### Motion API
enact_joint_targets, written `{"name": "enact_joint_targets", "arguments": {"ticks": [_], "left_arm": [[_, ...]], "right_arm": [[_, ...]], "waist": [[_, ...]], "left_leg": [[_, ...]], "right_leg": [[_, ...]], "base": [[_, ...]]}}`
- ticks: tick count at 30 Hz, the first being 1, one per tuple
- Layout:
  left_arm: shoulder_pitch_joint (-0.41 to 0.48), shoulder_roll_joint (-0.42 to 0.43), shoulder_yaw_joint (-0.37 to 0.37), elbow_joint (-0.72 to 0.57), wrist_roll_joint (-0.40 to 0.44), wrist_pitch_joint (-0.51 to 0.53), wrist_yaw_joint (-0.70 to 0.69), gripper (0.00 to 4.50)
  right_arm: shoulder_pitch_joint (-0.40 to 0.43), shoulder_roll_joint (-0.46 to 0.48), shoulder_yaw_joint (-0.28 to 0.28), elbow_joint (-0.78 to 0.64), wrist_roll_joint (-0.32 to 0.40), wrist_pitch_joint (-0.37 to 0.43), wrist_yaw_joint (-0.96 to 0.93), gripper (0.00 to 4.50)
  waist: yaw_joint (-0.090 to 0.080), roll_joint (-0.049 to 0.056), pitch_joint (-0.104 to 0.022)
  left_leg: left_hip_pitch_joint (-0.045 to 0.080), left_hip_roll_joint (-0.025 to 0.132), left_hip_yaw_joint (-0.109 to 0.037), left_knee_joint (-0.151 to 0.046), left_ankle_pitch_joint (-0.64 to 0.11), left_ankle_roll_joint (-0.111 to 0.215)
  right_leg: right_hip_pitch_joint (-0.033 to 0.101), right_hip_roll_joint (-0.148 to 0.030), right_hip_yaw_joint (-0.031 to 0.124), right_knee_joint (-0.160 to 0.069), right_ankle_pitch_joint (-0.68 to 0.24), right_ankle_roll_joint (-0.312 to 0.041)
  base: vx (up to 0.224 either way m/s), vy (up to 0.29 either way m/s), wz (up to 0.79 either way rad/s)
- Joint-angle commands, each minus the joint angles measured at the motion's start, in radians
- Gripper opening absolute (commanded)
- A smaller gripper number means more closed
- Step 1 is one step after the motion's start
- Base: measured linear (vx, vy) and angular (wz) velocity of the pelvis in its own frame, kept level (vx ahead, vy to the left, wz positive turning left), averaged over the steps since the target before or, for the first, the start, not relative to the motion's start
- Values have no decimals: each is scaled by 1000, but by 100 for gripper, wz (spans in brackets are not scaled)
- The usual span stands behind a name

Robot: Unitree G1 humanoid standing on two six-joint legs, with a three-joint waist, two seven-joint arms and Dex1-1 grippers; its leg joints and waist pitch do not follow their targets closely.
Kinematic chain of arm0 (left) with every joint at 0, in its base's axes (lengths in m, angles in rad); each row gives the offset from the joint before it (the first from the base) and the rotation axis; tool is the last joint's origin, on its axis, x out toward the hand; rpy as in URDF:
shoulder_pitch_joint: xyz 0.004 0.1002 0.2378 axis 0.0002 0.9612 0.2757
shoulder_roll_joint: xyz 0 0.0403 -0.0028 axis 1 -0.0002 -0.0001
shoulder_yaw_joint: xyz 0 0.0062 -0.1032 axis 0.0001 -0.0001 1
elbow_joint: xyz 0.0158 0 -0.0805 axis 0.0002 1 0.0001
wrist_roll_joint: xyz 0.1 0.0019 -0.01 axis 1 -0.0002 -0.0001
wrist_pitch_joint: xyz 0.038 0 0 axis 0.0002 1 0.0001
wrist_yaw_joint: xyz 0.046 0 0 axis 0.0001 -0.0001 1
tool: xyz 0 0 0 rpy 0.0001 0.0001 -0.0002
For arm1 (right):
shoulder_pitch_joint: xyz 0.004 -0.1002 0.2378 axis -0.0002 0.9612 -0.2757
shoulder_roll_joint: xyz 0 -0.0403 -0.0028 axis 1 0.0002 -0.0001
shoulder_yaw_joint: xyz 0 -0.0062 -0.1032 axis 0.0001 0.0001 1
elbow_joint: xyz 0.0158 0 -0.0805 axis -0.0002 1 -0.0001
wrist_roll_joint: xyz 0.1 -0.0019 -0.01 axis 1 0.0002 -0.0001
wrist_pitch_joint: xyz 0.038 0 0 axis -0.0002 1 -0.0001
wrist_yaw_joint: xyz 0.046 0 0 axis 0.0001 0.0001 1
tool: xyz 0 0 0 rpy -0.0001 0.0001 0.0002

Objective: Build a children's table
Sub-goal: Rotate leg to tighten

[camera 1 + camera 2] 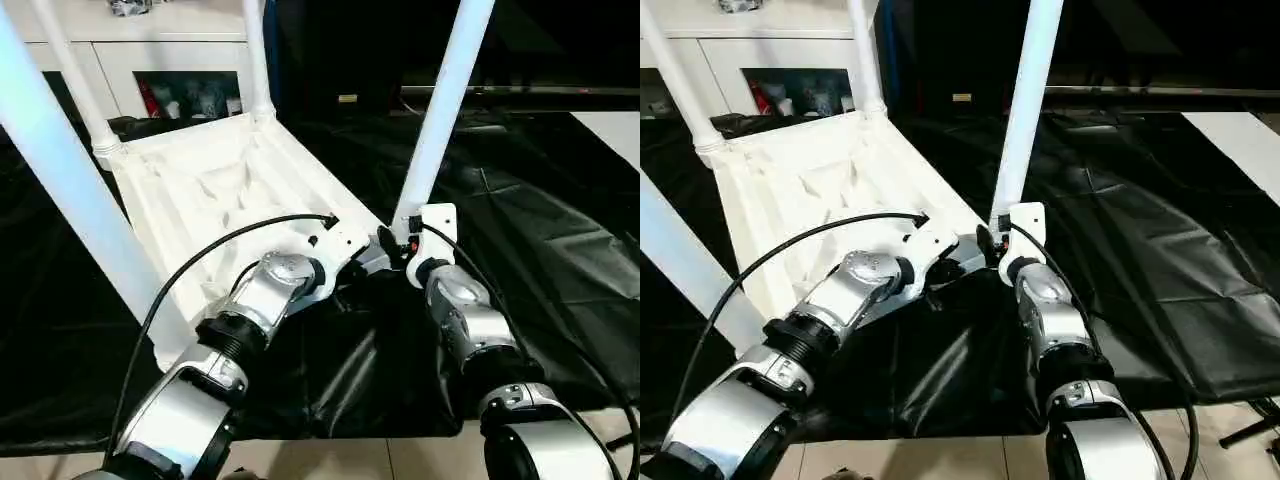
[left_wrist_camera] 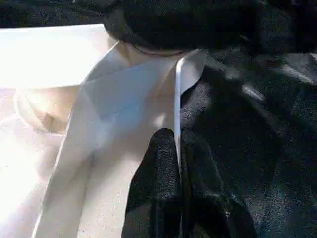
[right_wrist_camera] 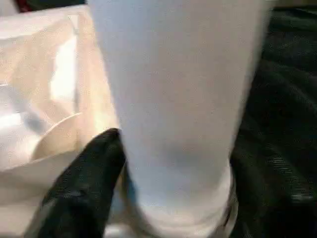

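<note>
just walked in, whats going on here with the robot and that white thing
The robot is putting together a children's table. The white tabletop lies upside down on the black cloth-covered work table, with all four legs standing up from its corners. The left pincer is clamped on the tabletop's near rim, steadying it. The right pincer grips the base of the near right leg at its corner socket.

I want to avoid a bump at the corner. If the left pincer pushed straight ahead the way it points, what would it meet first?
Probably the corner socket area of the tabletop. The left pincer is shut on the tabletop's thin rim, which runs straight ahead to the dark right pincer; depth is unclear.
</note>
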Motion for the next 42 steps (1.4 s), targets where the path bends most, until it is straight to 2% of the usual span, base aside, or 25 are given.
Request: {"name": "enact_joint_targets", "arguments": {"ticks": [1, 6, 8, 11, 14, 16, 17, 20, 23, 24, 27, 28, 36, 42], "left_arm": [[13, 4, 31, 9, -22, -64, 4, 0], [47, 59, 27, -35, -30, -120, -85, 0], [70, 100, 20, -68, -45, -139, -169, 0], [88, 132, 12, -99, -63, -147, -248, 0], [128, 185, -4, -184, -116, -157, -416, 0], [139, 210, -17, -210, -122, -150, -474, 0], [141, 214, -18, -213, -122, -149, -483, 0], [142, 222, -13, -213, -118, -152, -490, 0], [142, 229, -9, -207, -107, -160, -489, 0], [144, 231, -9, -212, -106, -157, -489, 0], [147, 231, -2, -215, -105, -150, -495, 0], [148, 231, -2, -217, -105, -149, -497, 0], [151, 230, -1, -220, -109, -144, -501, 0], [143, 208, 15, -205, -108, -120, -459, 0]], "right_arm": [[-5, 3, 25, 6, 2, -9, 41, 370], [32, -91, 71, -98, 32, 29, 302, 377], [75, -163, 116, -170, 34, 37, 472, 377], [104, -215, 145, -220, 43, 51, 575, 377], [123, -261, 163, -253, 51, 73, 658, 377], [128, -270, 173, -262, 48, 79, 688, 377], [129, -271, 175, -264, 49, 83, 695, 377], [138, -277, 188, -283, 49, 93, 725, 377], [136, -274, 198, -279, 45, 99, 731, 377], [136, -273, 197, -280, 46, 103, 733, 360], [134, -273, 202, -274, 35, 94, 737, 349], [134, -273, 202, -272, 35, 91, 735, 330], [139, -276, 199, -279, 37, 98, 738, 270], [136, -253, 184, -235, 4, 82, 632, 262]], "waist": [[-3, -22, -63], [-4, -26, -61], [-5, -28, -62], [-7, -27, -61], [-9, -23, -60], [-11, -23, -59], [-8, -22, -61], [0, -21, -60], [8, -28, -60], [8, -26, -60], [8, -29, -58], [8, -29, -58], [8, -30, -59], [5, -29, -57]], "left_leg": [[2, 17, -9, -62, -221, 54], [3, 17, -8, -60, -231, 73], [0, 18, -8, -59, -226, 81], [1, 20, -7, -59, -226, 84], [5, 24, -10, -62, -236, 75], [5, 26, -8, -63, -242, 71], [9, 27, -8, -62, -239, 68], [9, 30, -7, -63, -230, 63], [8, 28, -5, -63, -220, 58], [9, 28, -5, -63, -222, 56], [11, 27, -5, -63, -236, 50], [10, 26, -6, -64, -233, 49], [8, 26, -5, -62, -214, 54], [9, 25, -5, -64, -221, 45]], "right_leg": [[49, -53, 39, -85, -353, -146], [50, -53, 39, -90, -370, -141], [51, -54, 40, -88, -368, -139], [47, -54, 41, -88, -378, -151], [45, -54, 41, -85, -375, -170], [42, -54, 43, -85, -369, -180], [41, -53, 43, -83, -358, -185], [41, -54, 45, -77, -321, -196], [43, -56, 47, -75, -319, -186], [42, -56, 47, -76, -327, -183], [40, -57, 47, -80, -363, -172], [41, -57, 47, -81, -369, -168], [42, -55, 48, -76, -331, -176], [40, -56, 48, -79, -358, -169]], "base": [[0, 0, 0], [0, 0, 0], [0, 0, 0], [0, 0, 0], [0, 0, 0], [0, 0, 0], [0, 0, 0], [0, 0, 0], [0, 0, 0], [0, 0, 0], [0, 0, 0], [0, 0, 0], [0, 0, 0], [0, 0, 0]]}}
